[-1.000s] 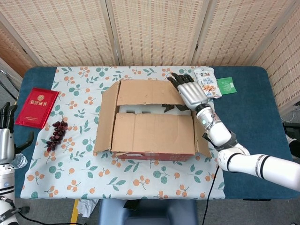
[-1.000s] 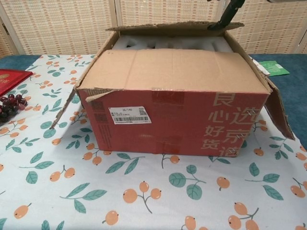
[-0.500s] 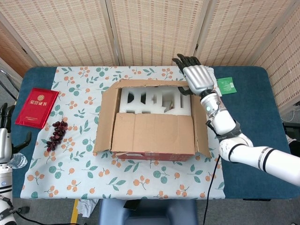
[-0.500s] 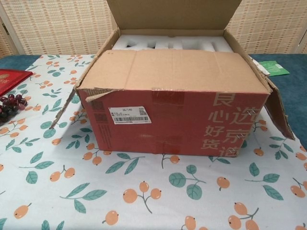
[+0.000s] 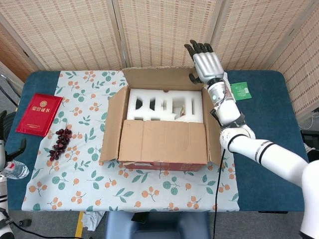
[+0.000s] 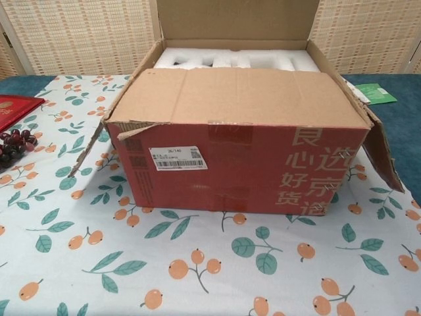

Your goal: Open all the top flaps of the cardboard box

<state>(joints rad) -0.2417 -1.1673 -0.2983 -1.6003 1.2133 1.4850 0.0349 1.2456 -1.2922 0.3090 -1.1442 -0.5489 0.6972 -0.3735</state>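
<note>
The cardboard box (image 5: 162, 149) stands mid-table on the flowered cloth. Its far flap (image 5: 162, 78) stands upright, baring the white foam insert (image 5: 164, 107). The near flap (image 5: 162, 142) lies flat over the front half. The left side flap (image 5: 110, 124) and right side flap (image 5: 214, 137) hang outward. My right hand (image 5: 205, 62) is raised at the far flap's right corner, fingers stretched out, thumb against the flap's edge. My left hand (image 5: 4, 144) shows only partly at the left frame edge, fingers apart, holding nothing. The chest view shows the box (image 6: 237, 164) and upright far flap (image 6: 237, 20), no hands.
A red booklet (image 5: 39, 113) and a bunch of dark grapes (image 5: 61, 143) lie left of the box. A green packet (image 5: 240, 90) lies at the right, beyond my right arm. A woven folding screen stands close behind the table.
My right hand has lifted the far flap from lying flat over the box to standing upright, rising and moving away with it. The foam insert now shows. The left hand has shifted slightly.
</note>
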